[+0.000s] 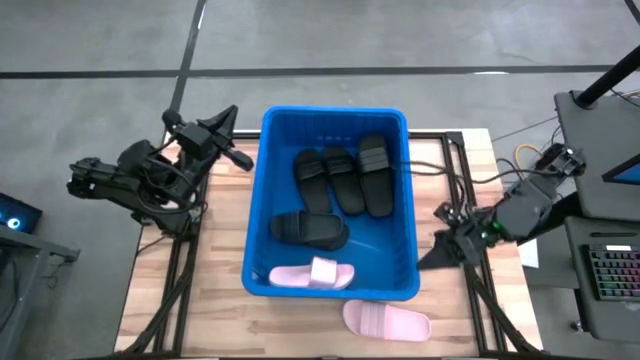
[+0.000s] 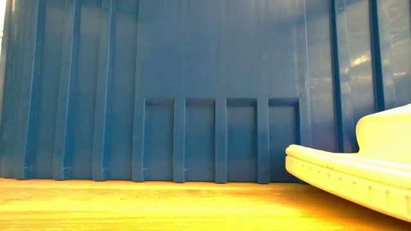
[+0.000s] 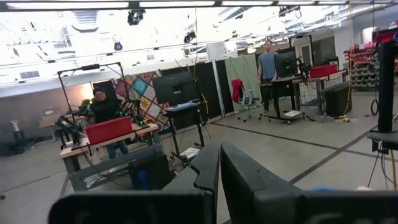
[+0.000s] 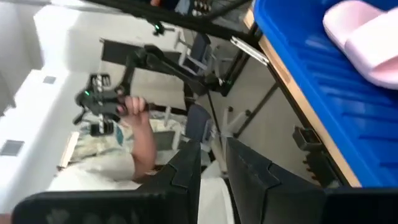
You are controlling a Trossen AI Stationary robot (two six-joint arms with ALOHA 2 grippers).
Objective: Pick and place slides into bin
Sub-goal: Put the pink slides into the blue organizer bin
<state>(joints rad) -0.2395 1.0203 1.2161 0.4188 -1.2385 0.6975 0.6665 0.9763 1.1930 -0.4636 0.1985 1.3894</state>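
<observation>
The blue bin (image 1: 262,200) stands mid-table; its ribbed wall (image 2: 192,83) fills the low view. Several black slides (image 1: 345,180) and one pink slide (image 1: 312,273) lie inside it. Another pink slide (image 1: 387,320) rests sole-down on the wood in front of the bin's near wall, and shows at the right of the low view (image 2: 359,173). My left gripper (image 1: 228,120) is shut and empty, raised beyond the bin's far left corner. My right gripper (image 1: 428,260) hovers just right of the bin's near right corner, its fingers (image 4: 186,162) a narrow gap apart.
Black frame rails (image 1: 180,280) run along both sides of the wooden table (image 1: 220,310). A desk with a keyboard (image 1: 610,270) stands at the right. A person's hand holding a device (image 4: 134,109) shows beyond the table's edge; other people stand far off in the room (image 3: 268,59).
</observation>
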